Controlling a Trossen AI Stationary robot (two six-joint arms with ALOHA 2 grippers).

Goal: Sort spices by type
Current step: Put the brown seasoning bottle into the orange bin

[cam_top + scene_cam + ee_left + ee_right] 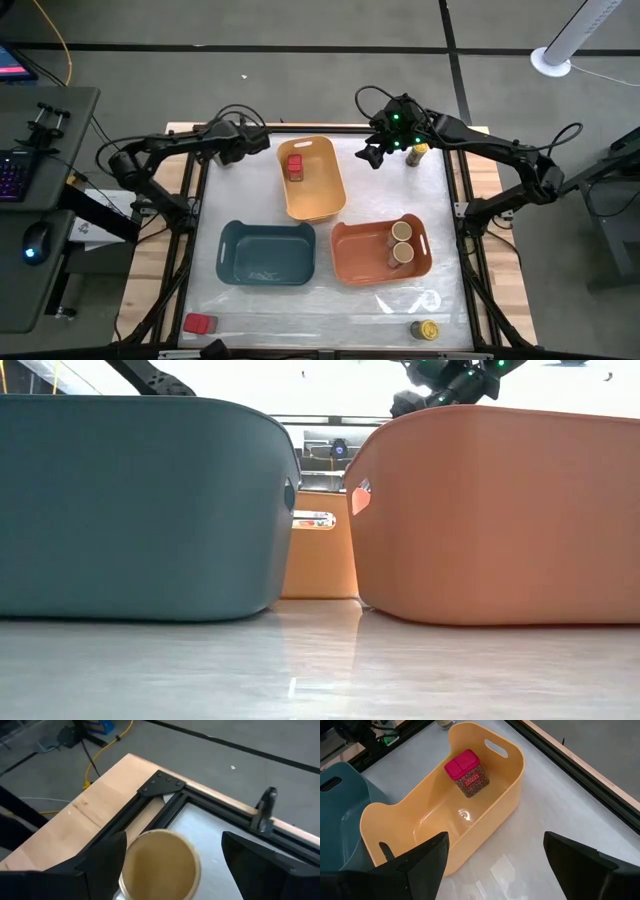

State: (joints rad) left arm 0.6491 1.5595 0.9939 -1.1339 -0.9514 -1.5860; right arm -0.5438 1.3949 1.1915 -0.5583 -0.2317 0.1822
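A tan-lidded jar (159, 865) stands on the table's far left corner, between the open fingers of my left gripper (172, 840), nearer to one finger; in the high view my left gripper (262, 143) hides it. A red tin (294, 167) lies in the yellow bin (325, 205). Two tan-lidded jars (402, 243) stand in the orange bin (352, 262). A second red tin (200, 323) lies at the near left, and a yellow-lidded jar (427, 329) stands at the near right. Another small jar (418, 153) stands at the far right beside my open right gripper (368, 156).
The teal bin (240, 268) sits left of the orange bin, both in front of the yellow bin. The black frame rail and its corner bracket (161, 783) run close behind the jar at the far left corner. Bare table lies along the near edge.
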